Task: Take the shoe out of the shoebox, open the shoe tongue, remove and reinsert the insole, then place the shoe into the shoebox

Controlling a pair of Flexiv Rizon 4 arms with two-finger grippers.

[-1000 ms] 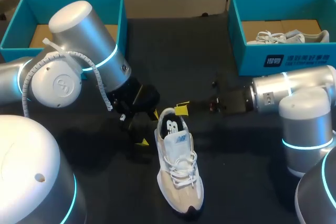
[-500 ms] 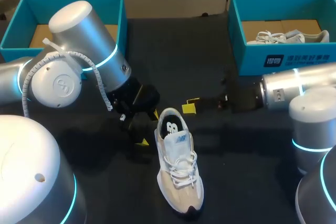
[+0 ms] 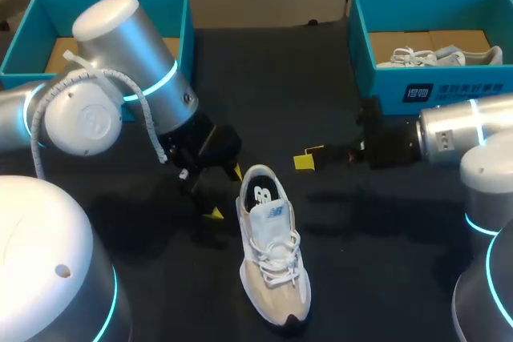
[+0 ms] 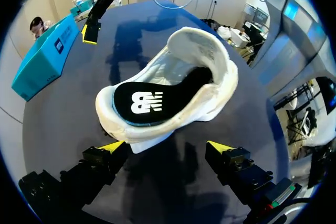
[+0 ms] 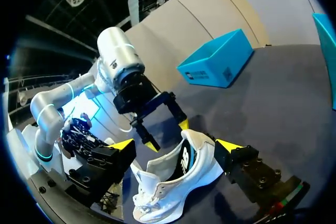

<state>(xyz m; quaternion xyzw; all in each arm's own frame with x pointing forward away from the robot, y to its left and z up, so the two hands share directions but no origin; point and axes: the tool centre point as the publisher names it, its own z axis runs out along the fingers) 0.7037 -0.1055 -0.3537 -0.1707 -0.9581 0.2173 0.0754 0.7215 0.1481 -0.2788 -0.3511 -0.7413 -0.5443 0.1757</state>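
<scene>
Two grippers: both spread wide and holding nothing, with yellow wedge tips on black, blocky fingers.
Left gripper (image 3: 224, 193): just beside the shoe's heel, on its left. In the left wrist view the heel lies ahead of the open fingers (image 4: 105, 160), untouched.
Right gripper (image 3: 309, 158): well above the table, off the heel's right side and apart from it.
Shoe (image 3: 271, 254): a cream sneaker with white laces and a padded, rounded collar. It stands upright on its sole in the middle of the table, outside both boxes.
Insole (image 4: 152, 95): smooth and black with a white mark, lying flat inside the shoe.
Left shoebox (image 3: 32, 22): teal card, open-topped, with a brown floor.
Right shoebox (image 3: 433, 94): the same teal, holding a second pale shoe (image 3: 425, 55).
Table (image 3: 280, 78): matte black.
</scene>
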